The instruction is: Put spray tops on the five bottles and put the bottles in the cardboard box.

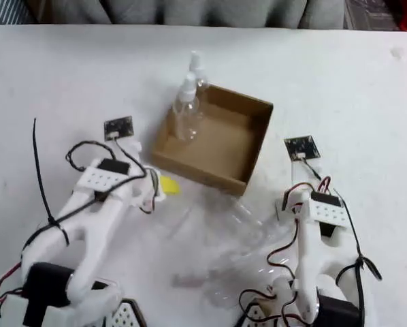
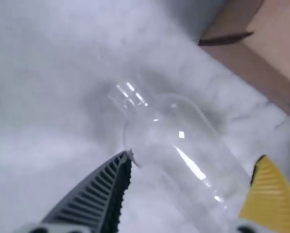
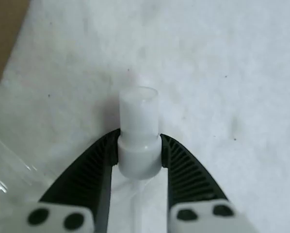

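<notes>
A clear uncapped bottle (image 2: 184, 145) lies on the white table between the grey finger (image 2: 106, 194) and the yellow finger (image 2: 264, 194) of my left gripper (image 2: 193, 160), which is open around it. My right gripper (image 3: 138, 140) is shut on a white spray top (image 3: 138, 126), held upright just above the table. The cardboard box (image 1: 258, 146) stands mid-table. A capped bottle (image 1: 186, 112) stands in its far left corner, and a second capped bottle (image 1: 199, 71) is just behind it. In the high view the left gripper (image 1: 164, 185) sits near the box's front left side.
Several clear bottles (image 1: 241, 221) lie on the table between the two arms, in front of the box. The box wall (image 2: 261, 63) is close beyond the left gripper. Loose arm cables run along both arms.
</notes>
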Available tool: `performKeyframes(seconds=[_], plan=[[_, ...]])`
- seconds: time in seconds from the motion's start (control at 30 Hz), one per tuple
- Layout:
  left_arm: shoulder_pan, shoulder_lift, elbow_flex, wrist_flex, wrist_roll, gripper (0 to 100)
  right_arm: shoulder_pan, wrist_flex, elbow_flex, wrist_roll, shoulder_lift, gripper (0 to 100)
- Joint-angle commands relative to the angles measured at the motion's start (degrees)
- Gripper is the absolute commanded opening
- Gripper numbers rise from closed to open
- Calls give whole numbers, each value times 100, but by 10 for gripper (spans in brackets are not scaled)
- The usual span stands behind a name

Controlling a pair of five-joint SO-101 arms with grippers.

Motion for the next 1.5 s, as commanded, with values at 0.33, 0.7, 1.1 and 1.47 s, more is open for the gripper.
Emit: performKeyframes(seconds=[0.33,0.7,1.1,1.47], plan=[[-532,22,-123,-9,-782,32,48,-57,-229,202,13,16],[-664,13,-149,440,-3385,129,-57,13,-229,229,13,16],[-716,22,-149,466,-2963,342,-57,13,-229,237,13,16],[-716,453,-281,440,-2971,339,-57,13,-229,237,13,16]])
